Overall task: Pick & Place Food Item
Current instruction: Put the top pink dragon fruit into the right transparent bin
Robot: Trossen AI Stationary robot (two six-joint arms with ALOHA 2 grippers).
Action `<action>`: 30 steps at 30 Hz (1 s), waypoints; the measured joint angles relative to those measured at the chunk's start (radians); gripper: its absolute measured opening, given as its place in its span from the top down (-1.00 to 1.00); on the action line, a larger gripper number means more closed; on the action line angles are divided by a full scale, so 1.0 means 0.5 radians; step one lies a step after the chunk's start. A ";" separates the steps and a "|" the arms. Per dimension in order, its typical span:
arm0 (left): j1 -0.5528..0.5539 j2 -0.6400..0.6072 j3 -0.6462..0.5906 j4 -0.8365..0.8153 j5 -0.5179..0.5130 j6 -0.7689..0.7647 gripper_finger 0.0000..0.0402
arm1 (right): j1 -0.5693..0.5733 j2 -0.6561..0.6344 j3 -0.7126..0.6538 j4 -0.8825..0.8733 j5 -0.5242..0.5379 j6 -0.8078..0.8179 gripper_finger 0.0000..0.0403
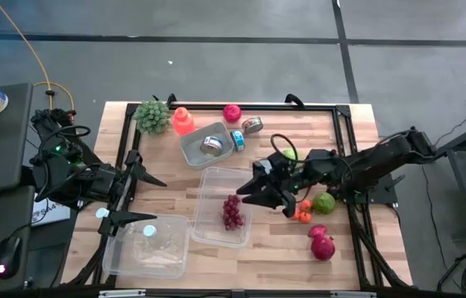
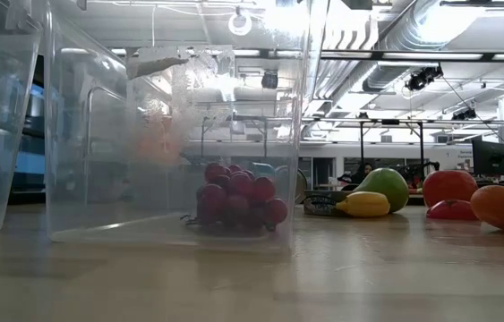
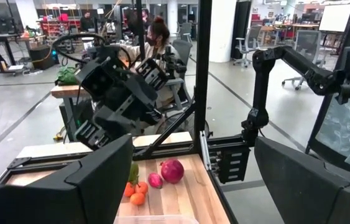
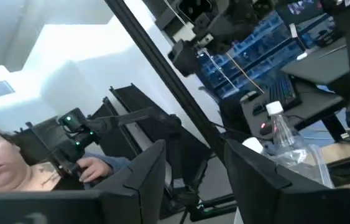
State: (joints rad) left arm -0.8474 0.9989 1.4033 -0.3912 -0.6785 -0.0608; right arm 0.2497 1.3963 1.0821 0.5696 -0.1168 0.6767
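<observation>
I see my right gripper (image 1: 252, 189) spread, empty, at 3 o'clock of the grapes (image 1: 232, 212) in the clear tray (image 1: 208, 232); left gripper (image 1: 146, 199) spread.

The left gripper (image 1: 137, 199) waits at the worktop's left side, jaws spread wide. The right gripper (image 1: 257, 189) extends toward centre, jaws parted, holding nothing.
</observation>
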 joint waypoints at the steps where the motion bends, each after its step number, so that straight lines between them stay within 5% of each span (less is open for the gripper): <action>1: 0.000 0.000 0.000 0.001 0.001 0.001 -0.63 | 0.000 -0.031 0.000 -0.040 0.013 -0.003 0.27; 12: 0.000 -0.009 0.000 0.008 0.000 0.002 -0.63 | 0.268 -0.437 0.002 -0.227 0.440 -0.605 0.48; 15: 0.000 -0.021 0.000 0.006 0.000 0.002 -0.63 | 0.384 -0.529 0.002 -0.300 0.730 -0.865 0.52; 19: 0.000 -0.040 0.000 0.005 -0.001 0.005 -0.63 | 0.596 -0.645 0.002 -0.595 1.365 -1.106 0.59; 25: 0.000 -0.042 0.000 -0.029 -0.011 0.017 -0.63 | 0.880 -0.708 0.002 -1.213 2.340 -0.796 0.73; 30: 0.000 -0.042 0.000 -0.029 -0.014 0.084 -0.63 | 0.997 -0.709 0.002 -1.705 2.590 -0.238 0.83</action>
State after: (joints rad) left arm -0.8474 0.9779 1.4033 -0.4055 -0.6857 -0.0191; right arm 0.7483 1.0420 1.0832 -0.2828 1.1780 0.5577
